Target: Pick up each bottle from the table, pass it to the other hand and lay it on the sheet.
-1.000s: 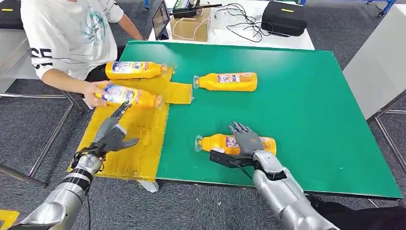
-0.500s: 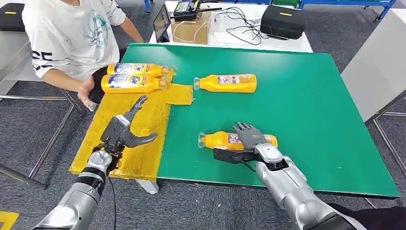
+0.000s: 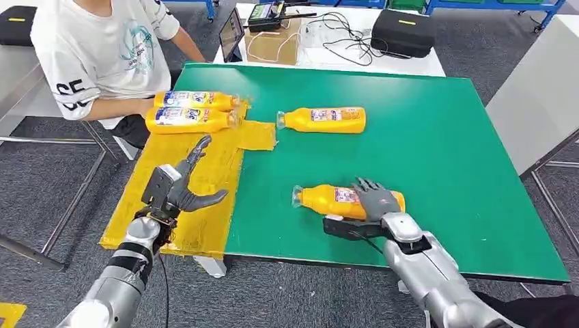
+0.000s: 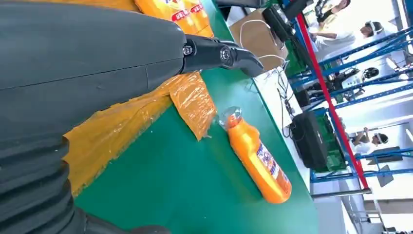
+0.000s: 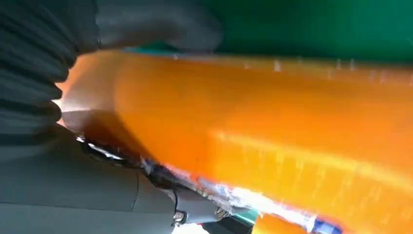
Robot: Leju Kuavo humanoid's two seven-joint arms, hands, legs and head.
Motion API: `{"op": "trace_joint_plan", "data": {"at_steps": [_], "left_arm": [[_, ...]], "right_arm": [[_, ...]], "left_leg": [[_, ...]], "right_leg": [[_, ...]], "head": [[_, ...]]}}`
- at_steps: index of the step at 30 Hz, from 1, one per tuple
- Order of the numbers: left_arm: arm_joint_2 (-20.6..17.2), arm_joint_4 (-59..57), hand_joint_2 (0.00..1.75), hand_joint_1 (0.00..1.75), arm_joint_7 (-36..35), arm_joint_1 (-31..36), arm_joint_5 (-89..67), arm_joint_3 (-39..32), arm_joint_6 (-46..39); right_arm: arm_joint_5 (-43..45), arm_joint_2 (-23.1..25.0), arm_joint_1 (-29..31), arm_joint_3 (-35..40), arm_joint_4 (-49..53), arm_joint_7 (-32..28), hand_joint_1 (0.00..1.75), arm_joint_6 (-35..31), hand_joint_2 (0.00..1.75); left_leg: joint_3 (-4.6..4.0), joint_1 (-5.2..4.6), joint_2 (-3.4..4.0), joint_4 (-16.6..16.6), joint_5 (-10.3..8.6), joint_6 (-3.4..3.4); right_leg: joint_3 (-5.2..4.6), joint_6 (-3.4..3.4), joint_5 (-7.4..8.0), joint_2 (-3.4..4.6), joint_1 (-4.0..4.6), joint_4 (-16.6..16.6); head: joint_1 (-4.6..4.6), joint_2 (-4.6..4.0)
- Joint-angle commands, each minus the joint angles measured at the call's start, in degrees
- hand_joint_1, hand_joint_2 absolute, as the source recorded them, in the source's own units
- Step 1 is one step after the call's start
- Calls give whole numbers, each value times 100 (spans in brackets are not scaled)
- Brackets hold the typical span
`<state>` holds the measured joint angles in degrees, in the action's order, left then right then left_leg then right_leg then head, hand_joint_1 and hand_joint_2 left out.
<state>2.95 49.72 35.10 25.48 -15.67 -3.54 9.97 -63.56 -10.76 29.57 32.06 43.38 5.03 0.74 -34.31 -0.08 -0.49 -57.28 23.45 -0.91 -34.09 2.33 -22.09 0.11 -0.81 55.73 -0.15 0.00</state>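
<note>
The near bottle [image 3: 341, 201] is clasped, apparently firmly, by the right hand [image 3: 374, 199] on the green counter [image 3: 444, 137]. The left hand [image 3: 179, 188] is held over the yellow sheet [image 3: 205, 178], fingers [image 3: 198, 147] spread, holding nothing.

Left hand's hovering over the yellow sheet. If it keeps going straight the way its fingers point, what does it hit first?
Most likely the nearer bottle of the two lying on the yellow sheet. The left hand points up the sheet toward them, with bare sheet between. Height is hard to judge, so it might pass over.
</note>
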Motion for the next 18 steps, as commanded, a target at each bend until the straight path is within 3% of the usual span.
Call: {"op": "trace_joint_plan", "data": {"at_steps": [1,11,13,15,18], "left_arm": [[15,-178,175,0,-25,142,75,24,37],[8,-221,175,0,-18,167,112,25,57],[-1,-220,175,0,-20,167,147,12,36],[33,-89,175,0,-117,92,192,-12,-32],[50,-30,175,0,-129,51,195,-1,-43]], "right_arm": [[-37,-542,-578,202,246,-62,175,532,175],[79,-508,-488,258,171,-287,175,522,175],[300,-340,-398,230,155,-601,175,241,175],[791,152,-572,-315,308,-748,175,-424,175],[732,298,-598,-266,371,-594,175,-453,175]], "left_leg": [[-3,9,-31,3,-3,5],[0,10,-25,6,-1,5],[1,8,-13,2,2,3],[-1,10,-8,3,2,4],[-5,13,-2,7,3,6]], "right_leg": [[9,-7,-6,-34,10,-11],[13,-6,-5,-26,11,-16],[9,-3,-4,-14,9,-10],[9,-5,-2,-10,11,-11],[9,-7,-1,-5,14,-14]], "head": [[2,0],[0,2],[-2,0],[0,0],[4,0]]}}
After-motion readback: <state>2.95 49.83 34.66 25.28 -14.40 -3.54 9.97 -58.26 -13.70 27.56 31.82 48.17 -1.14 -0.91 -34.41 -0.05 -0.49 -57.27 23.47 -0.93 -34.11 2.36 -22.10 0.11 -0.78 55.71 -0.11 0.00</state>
